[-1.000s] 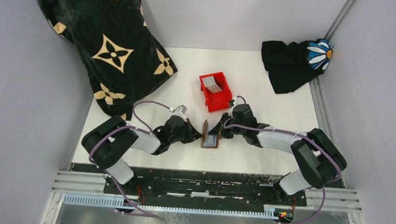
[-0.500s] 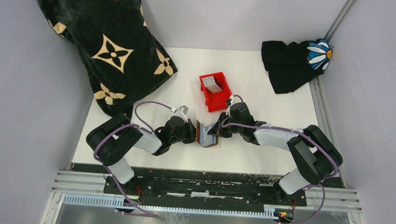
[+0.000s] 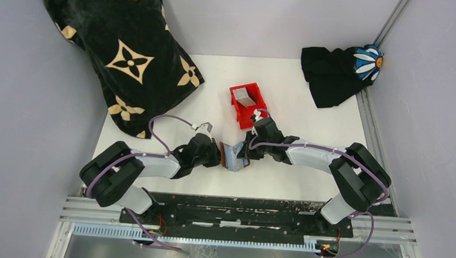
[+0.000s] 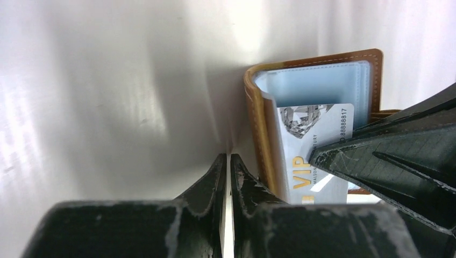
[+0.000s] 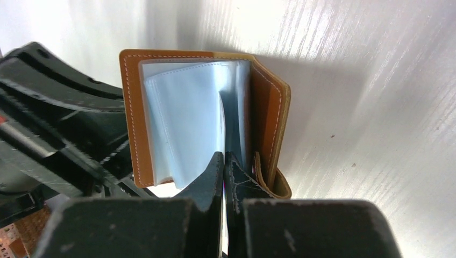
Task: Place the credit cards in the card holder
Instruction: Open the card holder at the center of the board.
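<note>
Since a moment ago, both my arms have slid a little toward 9 o'clock, and the card holder [image 3: 231, 156] came along with them. Before, it already stood partly open. Now it gapes wider, and more of its pale blue pages show from above. It sits on the white table [image 3: 322, 120] between my two hands. My left gripper [image 3: 217, 155] is at its 9 o'clock side and my right gripper [image 3: 247, 152] is at its 3 o'clock side.

My left fingers are pressed almost together, with only a thin slit and nothing between them. My right fingers are closed too, with their tips at the edge of the pages. I cannot tell if they pinch a page.

Only my left wrist camera shows the VIP card [image 4: 314, 140]. It is silvery blue with gold letters, tucked inside the holder, and my right hand's black tip is in front of its lower part. Only my right wrist camera shows the snap tab [image 5: 273, 184], at 5 o'clock of the holder. Only the top camera shows the red bin [image 3: 255, 118] at 12 o'clock of the holder, with a grey card [image 3: 246, 98] in it.
</note>
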`<state>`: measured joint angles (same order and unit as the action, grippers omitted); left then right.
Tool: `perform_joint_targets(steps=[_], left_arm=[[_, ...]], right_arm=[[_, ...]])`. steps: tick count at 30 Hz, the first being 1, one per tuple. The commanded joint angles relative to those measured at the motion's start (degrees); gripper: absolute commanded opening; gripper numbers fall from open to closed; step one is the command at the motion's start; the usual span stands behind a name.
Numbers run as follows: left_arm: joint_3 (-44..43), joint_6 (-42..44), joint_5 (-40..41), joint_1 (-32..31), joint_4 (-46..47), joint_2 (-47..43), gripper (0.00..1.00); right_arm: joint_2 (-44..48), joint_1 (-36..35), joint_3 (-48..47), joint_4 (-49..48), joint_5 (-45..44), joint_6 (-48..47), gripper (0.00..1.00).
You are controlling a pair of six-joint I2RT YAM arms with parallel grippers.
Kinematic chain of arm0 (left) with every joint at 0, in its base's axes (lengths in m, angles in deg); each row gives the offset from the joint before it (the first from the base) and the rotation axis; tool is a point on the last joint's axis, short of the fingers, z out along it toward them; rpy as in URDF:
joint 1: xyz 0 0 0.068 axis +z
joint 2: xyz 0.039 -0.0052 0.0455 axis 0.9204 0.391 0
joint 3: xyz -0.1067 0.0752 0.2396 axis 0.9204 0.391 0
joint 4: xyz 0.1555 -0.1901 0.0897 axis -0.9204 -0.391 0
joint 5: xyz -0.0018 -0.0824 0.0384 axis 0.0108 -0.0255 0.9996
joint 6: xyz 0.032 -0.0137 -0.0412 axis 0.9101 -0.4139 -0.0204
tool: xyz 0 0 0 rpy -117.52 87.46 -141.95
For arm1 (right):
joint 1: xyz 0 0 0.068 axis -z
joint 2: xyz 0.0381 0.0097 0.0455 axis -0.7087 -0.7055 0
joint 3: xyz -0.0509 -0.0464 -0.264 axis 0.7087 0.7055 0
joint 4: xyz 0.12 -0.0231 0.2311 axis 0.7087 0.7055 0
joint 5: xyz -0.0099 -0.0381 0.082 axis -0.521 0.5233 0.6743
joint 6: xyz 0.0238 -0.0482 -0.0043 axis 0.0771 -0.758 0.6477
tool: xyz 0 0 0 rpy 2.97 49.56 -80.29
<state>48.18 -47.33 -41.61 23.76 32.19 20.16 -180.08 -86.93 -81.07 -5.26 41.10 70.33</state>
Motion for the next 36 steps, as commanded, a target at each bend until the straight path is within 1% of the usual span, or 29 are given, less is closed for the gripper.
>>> perform_joint_targets(steps=[1, 5, 10, 14, 18, 20, 24, 28, 36], left_arm=[[-0.9, 4.8, 7.9, -0.2, -11.3, -7.1, 0.13], [-2.1, 6.0, 12.1, -0.1, -16.3, -12.1, 0.15], [-3.7, 6.8, 13.7, -0.2, -20.0, -17.1, 0.16], [-4.1, 6.5, 12.4, -0.2, -19.5, -20.5, 0.17], [-3.8, 5.7, 8.5, -0.2, -16.5, -21.9, 0.17], [-3.9, 5.5, 7.2, -0.2, -15.6, -21.5, 0.18], [-4.4, 5.1, 5.1, -0.4, -14.2, -18.0, 0.18], [-3.7, 3.2, 1.8, -0.8, -9.5, -14.0, 0.18], [-4.9, 2.0, 0.9, -2.6, -6.1, -6.6, 0.18]], right_arm=[[-1.8, -0.6, -1.8, 2.2, -2.6, -1.7, 0.01], [-2.0, -1.1, -2.2, 3.0, -3.4, -1.8, 0.01], [-2.1, -1.4, -2.7, 3.6, -3.7, -2.1, 0.01], [-2.6, -1.6, -3.0, 3.5, -3.8, -2.0, 0.01], [-2.7, -1.8, -3.3, 3.7, -3.9, -2.1, 0.01], [-2.7, -1.9, -3.4, 3.7, -3.9, -2.0, 0.01], [-2.7, -2.0, -3.6, 3.8, -3.9, -2.1, 0.01], [-2.7, -2.0, -3.7, 3.9, -3.8, -2.1, 0.01], [-2.6, -2.0, -4.2, 3.6, -3.1, -2.3, 0.01]])
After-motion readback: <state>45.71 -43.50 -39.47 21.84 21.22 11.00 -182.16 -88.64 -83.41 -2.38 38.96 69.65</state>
